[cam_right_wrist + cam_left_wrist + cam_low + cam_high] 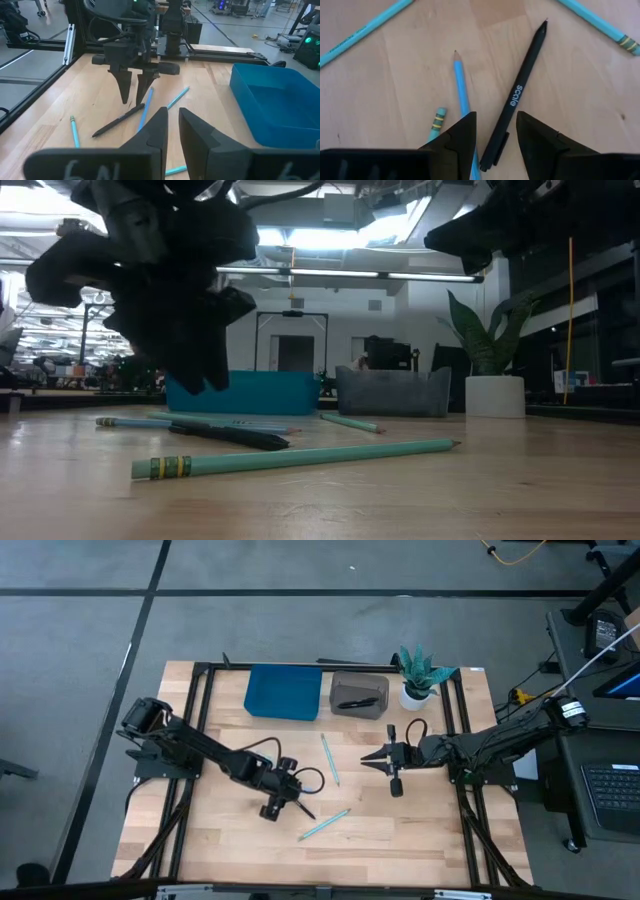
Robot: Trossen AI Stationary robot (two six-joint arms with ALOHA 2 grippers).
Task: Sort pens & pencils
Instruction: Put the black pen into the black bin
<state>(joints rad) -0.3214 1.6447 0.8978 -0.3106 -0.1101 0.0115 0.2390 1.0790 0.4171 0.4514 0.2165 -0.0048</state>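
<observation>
One black pen (517, 90) lies on the wooden table among several light-blue pencils (462, 87). My left gripper (496, 117) is open and points down over the pen's blunt end, one finger on each side of it, and I see no touch. From above, the left gripper (290, 798) is near the table's middle, with the pen (303, 808) just beside it. Two pencils lie apart, one (329, 758) toward the far side and one (323, 825) nearer. My right gripper (368, 759) hovers mostly closed to the right of the middle, holding nothing.
A blue tray (284, 692) and a grey bin (359, 694) with dark pens inside stand side by side at the far edge. A potted plant (418, 675) is right of the bin. Bare wood stretches along the near edge.
</observation>
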